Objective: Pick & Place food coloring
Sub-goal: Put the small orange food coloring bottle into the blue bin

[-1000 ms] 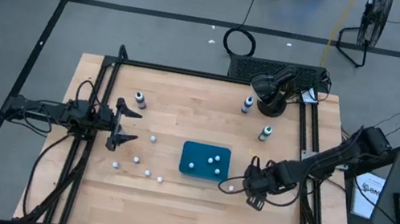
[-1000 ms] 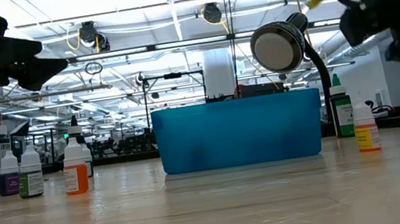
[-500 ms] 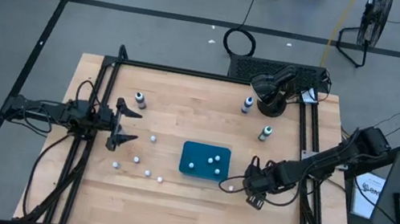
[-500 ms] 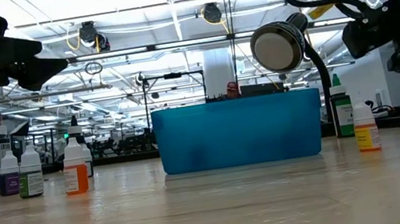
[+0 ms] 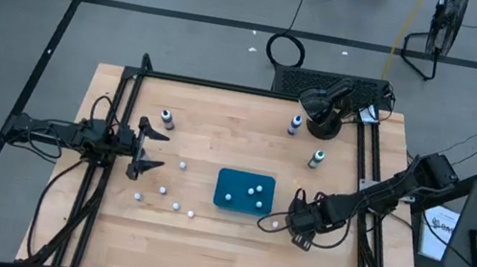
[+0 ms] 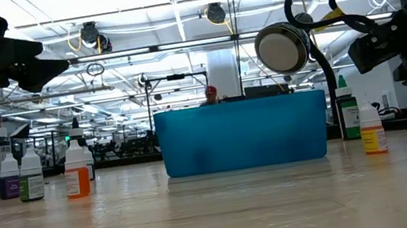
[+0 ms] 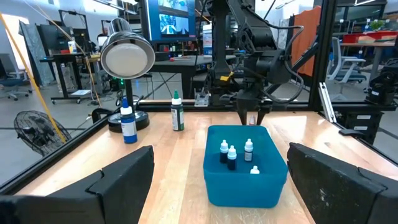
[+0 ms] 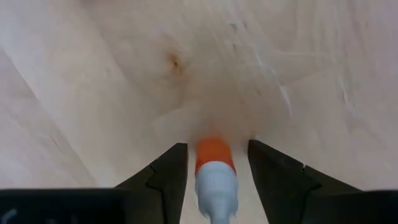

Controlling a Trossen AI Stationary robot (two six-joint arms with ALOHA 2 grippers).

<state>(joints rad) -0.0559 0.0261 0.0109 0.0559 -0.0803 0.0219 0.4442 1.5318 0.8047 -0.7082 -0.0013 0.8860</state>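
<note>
A wide lab with ceiling lights and benches runs behind the pale wooden tabletop [image 5: 201,244], where a teal tray [image 5: 244,192] sits near the middle with four small bottles already inside it.

The relation that matters is at the right gripper [image 5: 285,223], just off the tray's right side. In its wrist view a small orange bottle [image 8: 213,163] with a white cap stands directly between the two dark fingers [image 8: 163,173], cap toward the camera. Its long axis is upright on the wood and the fingers flank its body on either side. A narrow gap shows on each side of it, so the jaws look part-closed around the bottle but not yet pressing it; contact is hard to judge from this angle, and I would not call it held. From above, another bottle's white cap shows beside the gripper, close to the tray wall.

The right arm reaches in low from the table's right edge, bent at the elbow, wrist tipped down toward the wood.

The left gripper [image 5: 143,149] waits over the left part of the tabletop, jaws spread wide and empty, facing the tray. More loose bottles [image 5: 176,206] lie between it and the tray, nearer that arm, and taller ones [image 5: 316,158] stand at the back.
</note>
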